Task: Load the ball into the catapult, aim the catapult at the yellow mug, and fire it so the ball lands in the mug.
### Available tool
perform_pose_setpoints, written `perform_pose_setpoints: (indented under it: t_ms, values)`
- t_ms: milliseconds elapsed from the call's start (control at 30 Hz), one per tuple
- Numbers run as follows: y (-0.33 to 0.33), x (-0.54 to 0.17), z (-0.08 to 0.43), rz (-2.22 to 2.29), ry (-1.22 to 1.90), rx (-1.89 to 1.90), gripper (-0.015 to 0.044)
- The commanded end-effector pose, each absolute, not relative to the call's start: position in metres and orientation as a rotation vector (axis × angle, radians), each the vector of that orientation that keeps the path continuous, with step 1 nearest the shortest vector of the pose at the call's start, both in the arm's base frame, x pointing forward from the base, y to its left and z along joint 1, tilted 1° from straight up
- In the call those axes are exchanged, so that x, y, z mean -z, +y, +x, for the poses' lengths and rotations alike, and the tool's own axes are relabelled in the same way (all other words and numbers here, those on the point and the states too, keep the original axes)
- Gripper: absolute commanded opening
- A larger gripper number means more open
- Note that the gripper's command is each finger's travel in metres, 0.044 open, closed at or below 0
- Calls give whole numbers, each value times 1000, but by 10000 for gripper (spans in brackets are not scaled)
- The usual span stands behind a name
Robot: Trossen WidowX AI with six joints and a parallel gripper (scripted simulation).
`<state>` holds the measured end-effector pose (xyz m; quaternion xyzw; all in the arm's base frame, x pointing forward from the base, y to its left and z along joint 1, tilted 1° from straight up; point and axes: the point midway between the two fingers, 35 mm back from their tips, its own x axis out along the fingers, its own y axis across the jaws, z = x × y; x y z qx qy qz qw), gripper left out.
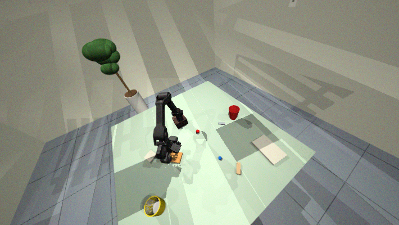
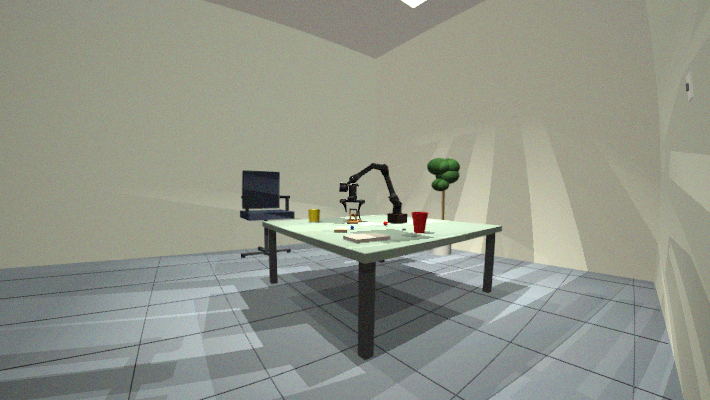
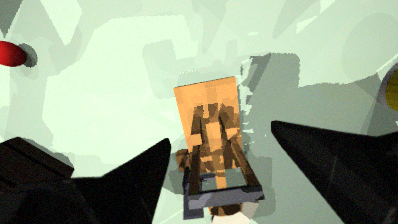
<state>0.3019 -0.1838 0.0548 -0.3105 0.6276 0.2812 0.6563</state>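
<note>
The orange wooden catapult [image 1: 177,158] [image 2: 353,221] [image 3: 210,92] stands on the table under my gripper. My gripper [image 2: 352,212] [image 3: 219,134] is open and empty, with one finger on each side above the catapult. The catapult's dark crossbar crosses the lower part of the wrist view; its cup is partly hidden there, and no ball shows in it. The yellow mug [image 1: 162,208] [image 2: 314,216] [image 3: 393,95] stands upright, off the catapult's side. A red ball [image 1: 198,131] [image 2: 385,223] [image 3: 11,53] and a blue ball [image 1: 220,158] [image 2: 352,227] lie apart on the table.
A white flat piece [image 1: 149,155] [image 3: 234,219] lies by the catapult. A red cup [image 1: 234,112] [image 2: 419,222], a small grey piece [image 1: 221,123], a wooden block [image 1: 238,168] [image 2: 340,231] and a pale flat slab [image 1: 270,150] [image 2: 366,238] lie farther off. The arm's base [image 1: 180,121] [image 2: 397,218] stands near the red ball.
</note>
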Motion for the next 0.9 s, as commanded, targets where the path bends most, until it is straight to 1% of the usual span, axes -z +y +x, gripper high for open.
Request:
perform_pose_setpoints:
  t_ms: [0,867]
  values:
    - [-183,-42,300,-689,1436,-649,440]
    - [-183,-4,300,-689,1436,-649,440]
